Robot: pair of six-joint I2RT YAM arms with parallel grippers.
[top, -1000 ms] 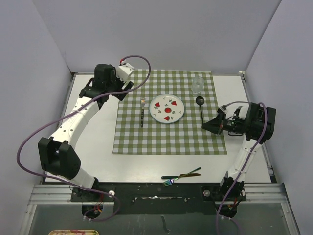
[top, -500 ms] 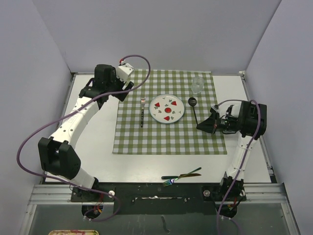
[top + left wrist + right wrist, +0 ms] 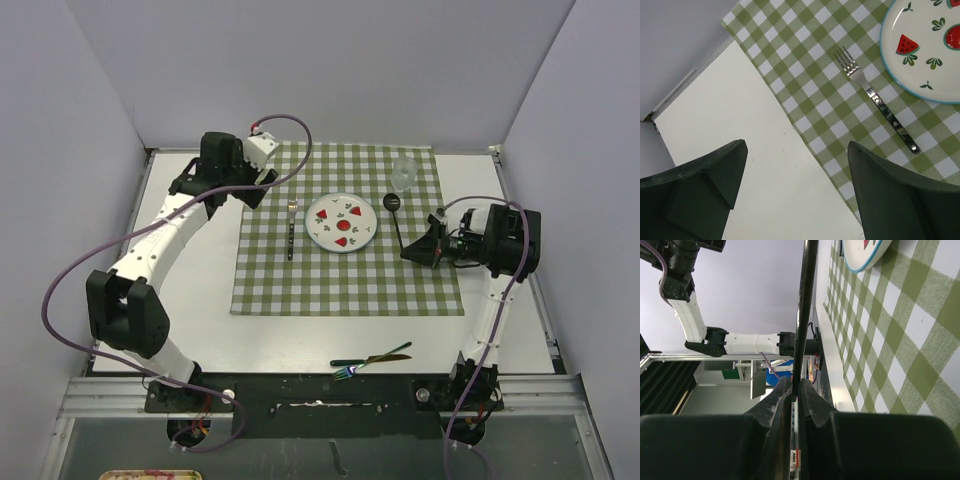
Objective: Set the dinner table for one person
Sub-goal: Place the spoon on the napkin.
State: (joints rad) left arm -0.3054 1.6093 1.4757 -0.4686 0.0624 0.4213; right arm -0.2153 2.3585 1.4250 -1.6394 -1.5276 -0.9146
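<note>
On the white dinner table [image 3: 200, 290] lies a green-checked cloth [image 3: 350, 285]. A watermelon-print plate [image 3: 341, 222] sits on it, with a steel fork [image 3: 291, 228] to its left. My right gripper [image 3: 413, 251] is shut on the handle of a black spoon [image 3: 397, 220], whose bowl is just right of the plate. In the right wrist view the thin handle [image 3: 805, 315] runs up from between the closed fingers [image 3: 815, 395]. My left gripper [image 3: 796, 145] stands open and holds nothing, over the cloth's far-left edge, with the fork [image 3: 875, 97] and the plate [image 3: 925, 45] beyond it.
A clear glass [image 3: 403, 174] stands at the cloth's far right corner. A dark utensil [image 3: 352, 361] and an iridescent fork [image 3: 375, 360] lie crossed on the bare table near the front edge. Metal rails edge the table, and grey walls close it in.
My right gripper has carried the black spoon a little left, closer to the plate. The left arm has shifted slightly, its gripper still open.
</note>
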